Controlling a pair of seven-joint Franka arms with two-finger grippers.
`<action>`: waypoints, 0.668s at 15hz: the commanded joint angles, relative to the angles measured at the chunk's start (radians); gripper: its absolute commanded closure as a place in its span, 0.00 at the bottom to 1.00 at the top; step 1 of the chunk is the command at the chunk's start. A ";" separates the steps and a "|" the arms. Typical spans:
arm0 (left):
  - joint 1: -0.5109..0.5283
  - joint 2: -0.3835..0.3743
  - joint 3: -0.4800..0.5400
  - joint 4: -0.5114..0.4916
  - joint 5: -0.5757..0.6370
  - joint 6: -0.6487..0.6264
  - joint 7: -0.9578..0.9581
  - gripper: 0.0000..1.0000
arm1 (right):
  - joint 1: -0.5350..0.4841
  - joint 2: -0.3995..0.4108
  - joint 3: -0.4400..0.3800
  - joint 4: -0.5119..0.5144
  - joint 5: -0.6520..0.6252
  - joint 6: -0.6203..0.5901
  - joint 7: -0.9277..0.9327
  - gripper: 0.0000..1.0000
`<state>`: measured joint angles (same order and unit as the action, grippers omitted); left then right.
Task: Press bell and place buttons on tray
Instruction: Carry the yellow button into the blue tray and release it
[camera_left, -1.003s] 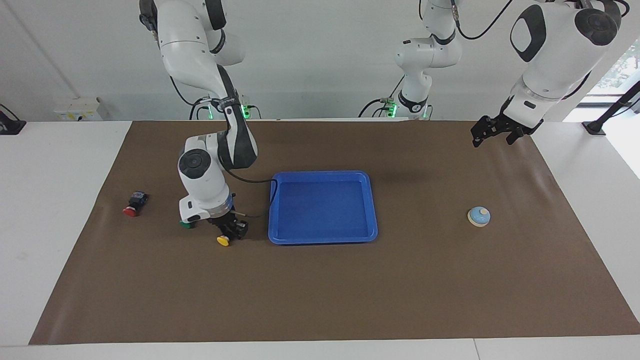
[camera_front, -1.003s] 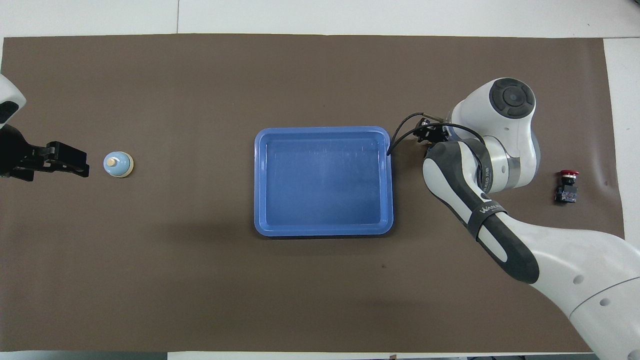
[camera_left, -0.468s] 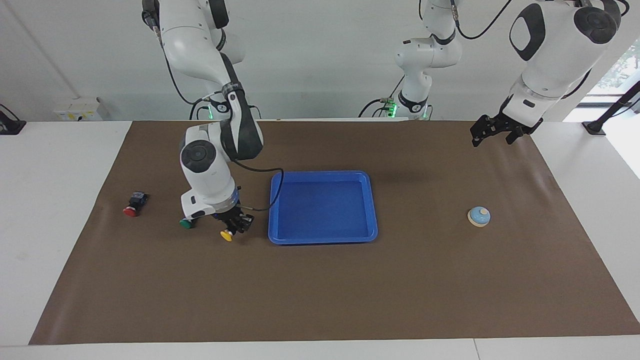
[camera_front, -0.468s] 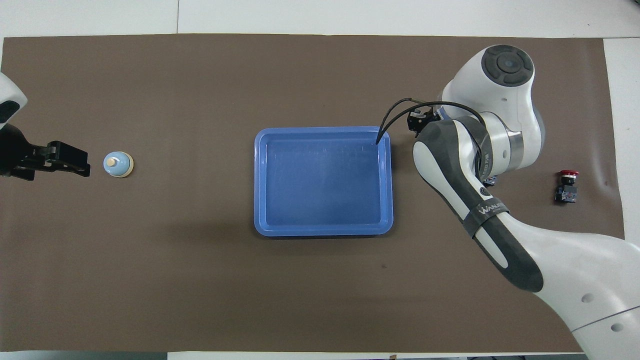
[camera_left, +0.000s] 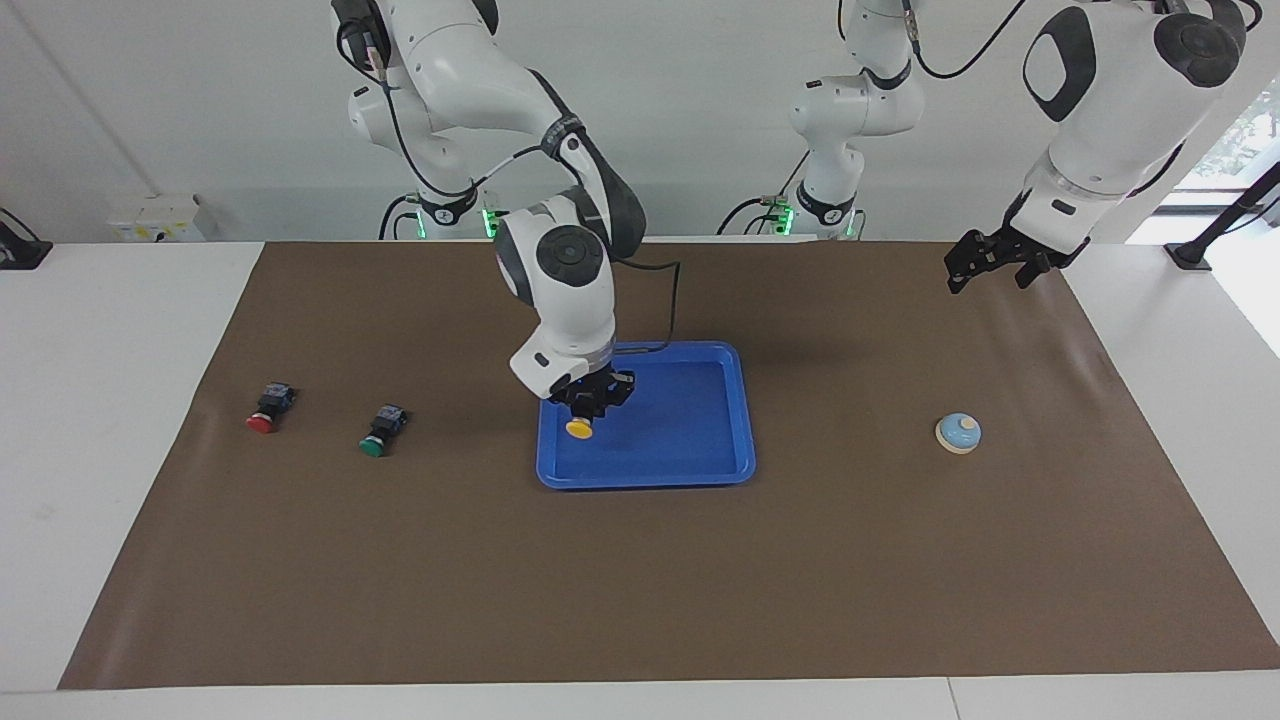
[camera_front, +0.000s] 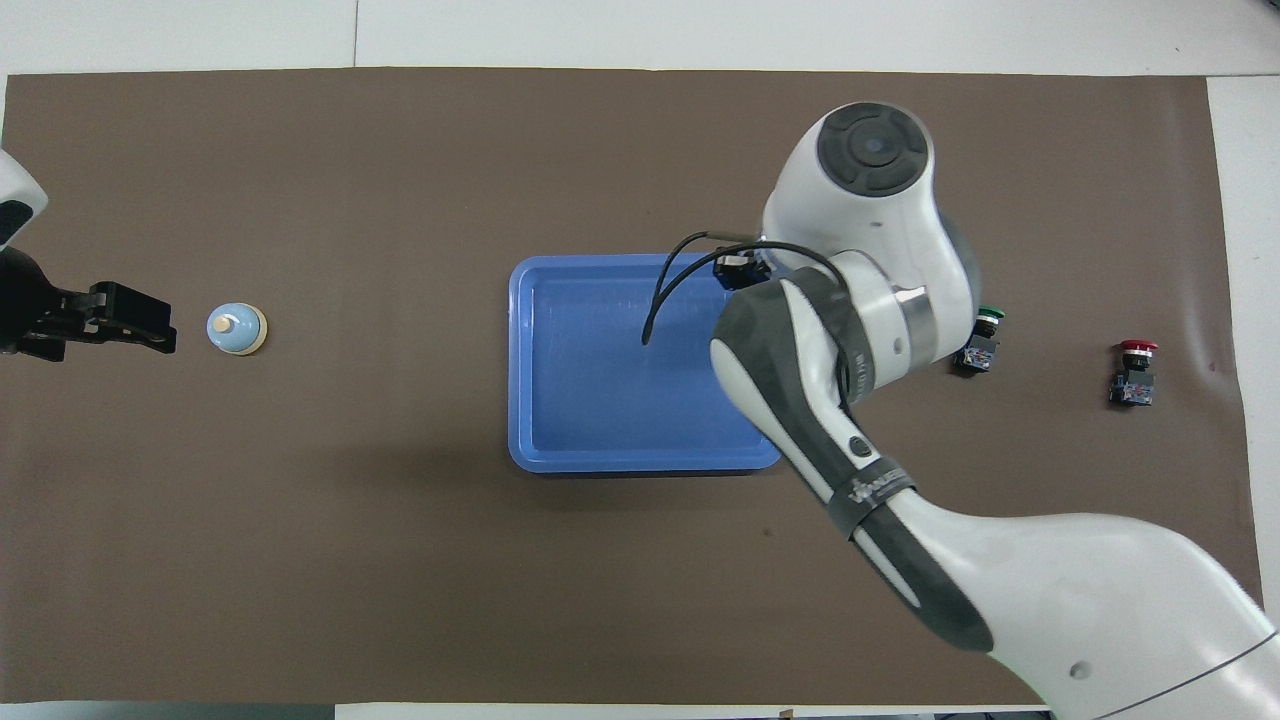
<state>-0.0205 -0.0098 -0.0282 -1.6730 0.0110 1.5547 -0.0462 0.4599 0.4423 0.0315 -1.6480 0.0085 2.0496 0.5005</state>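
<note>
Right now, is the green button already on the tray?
No, the green button lies on the brown mat beside the red button, apart from the tray.

Three buttons (camera_left: 380, 432), one bell (camera_left: 958, 433), one tray (camera_left: 700, 470)

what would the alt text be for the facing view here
The right gripper holds the yellow button over the blue tray. The green button and red button lie on the brown mat toward the right arm's end. The left gripper waits open above the mat, with the bell farther from the robots.
</note>
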 joint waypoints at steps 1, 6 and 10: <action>-0.001 -0.010 0.004 0.004 -0.005 -0.013 -0.006 0.00 | -0.004 -0.010 -0.002 -0.090 0.007 0.099 -0.076 1.00; -0.001 -0.010 0.004 0.004 -0.005 -0.013 -0.006 0.00 | 0.023 -0.016 -0.004 -0.190 0.008 0.199 -0.071 1.00; -0.001 -0.010 0.004 0.004 -0.005 -0.013 -0.006 0.00 | 0.014 -0.016 -0.004 -0.173 0.010 0.184 -0.019 0.00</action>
<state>-0.0205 -0.0098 -0.0282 -1.6730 0.0110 1.5547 -0.0462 0.4803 0.4475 0.0275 -1.8062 0.0094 2.2305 0.4492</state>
